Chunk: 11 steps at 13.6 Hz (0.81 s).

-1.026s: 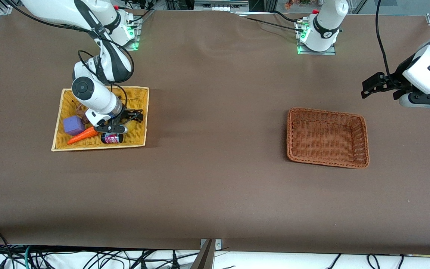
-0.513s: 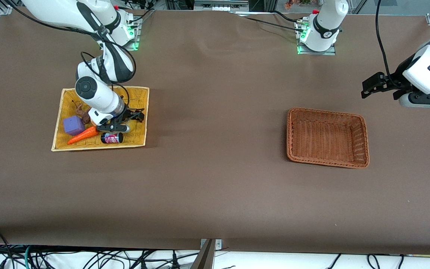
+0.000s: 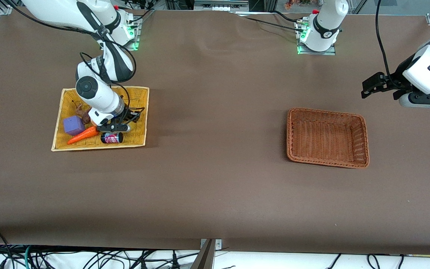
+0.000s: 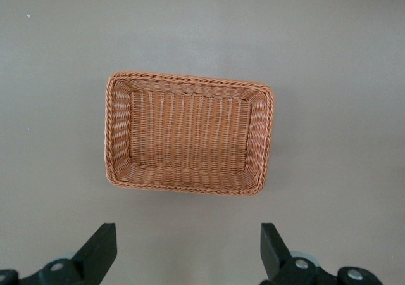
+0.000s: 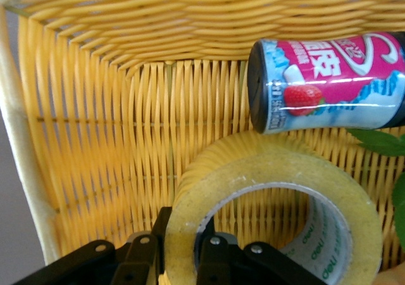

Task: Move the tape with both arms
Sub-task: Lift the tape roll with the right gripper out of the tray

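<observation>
The tape [image 5: 209, 183], a yellowish translucent roll with a grey core, lies flat in the yellow basket [image 5: 95, 139] beside a pink-labelled can [image 5: 329, 82]. My right gripper [image 5: 183, 234] is shut on the roll's wall, with one finger inside the ring and one outside. In the front view the right gripper [image 3: 133, 116] is low in the yellow basket [image 3: 140, 97] and hides the tape. My left gripper [image 3: 366, 89] waits open and empty in the air at the left arm's end of the table. The left wrist view shows its fingers spread wide [image 4: 188, 247].
The yellow basket also holds the can [image 3: 111, 138], an orange carrot [image 3: 82, 135], a purple cube [image 3: 74, 125] and a small brown object [image 3: 82, 114]. An empty brown wicker basket [image 3: 327, 112] stands toward the left arm's end and shows in the left wrist view [image 4: 190, 79].
My right gripper has shifted slightly within the yellow basket, away from the can. The left arm has not moved.
</observation>
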{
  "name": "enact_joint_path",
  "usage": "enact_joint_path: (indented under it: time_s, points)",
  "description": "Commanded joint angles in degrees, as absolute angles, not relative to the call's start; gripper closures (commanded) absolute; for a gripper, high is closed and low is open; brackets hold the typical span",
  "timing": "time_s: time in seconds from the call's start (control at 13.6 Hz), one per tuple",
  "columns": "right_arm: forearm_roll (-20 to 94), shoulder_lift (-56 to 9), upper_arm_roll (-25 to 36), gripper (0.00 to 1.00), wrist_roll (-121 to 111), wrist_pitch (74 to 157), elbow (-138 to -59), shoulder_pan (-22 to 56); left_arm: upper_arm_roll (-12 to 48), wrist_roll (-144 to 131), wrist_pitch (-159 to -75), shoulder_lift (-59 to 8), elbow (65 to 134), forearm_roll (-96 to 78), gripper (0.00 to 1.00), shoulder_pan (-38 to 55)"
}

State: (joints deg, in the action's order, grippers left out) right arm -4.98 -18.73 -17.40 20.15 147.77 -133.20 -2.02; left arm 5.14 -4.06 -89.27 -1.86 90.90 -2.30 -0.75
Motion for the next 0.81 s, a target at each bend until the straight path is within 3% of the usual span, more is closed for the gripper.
enact_joint_path:
  time_s: [0.0, 0.37, 0.73]
  points:
    - [-6.0, -15.7, -17.1, 1.00, 19.8, 143.9, -132.3, -2.0, 5.1, -4.6, -87.8, -2.6, 88.9, -1.9, 0.00, -0.6]
    - [-5.5, -15.1, -20.8, 1.00, 24.7, 121.2, -115.3, -1.8, 5.1, -4.6, -87.8, -2.6, 88.9, -1.9, 0.00, -0.6]
    - [-5.6, -24.0, -22.9, 1.00, 46.1, 117.1, -97.8, 10.6, 5.1, -4.6, -87.8, -2.6, 88.9, -1.9, 0.00, -0.6]
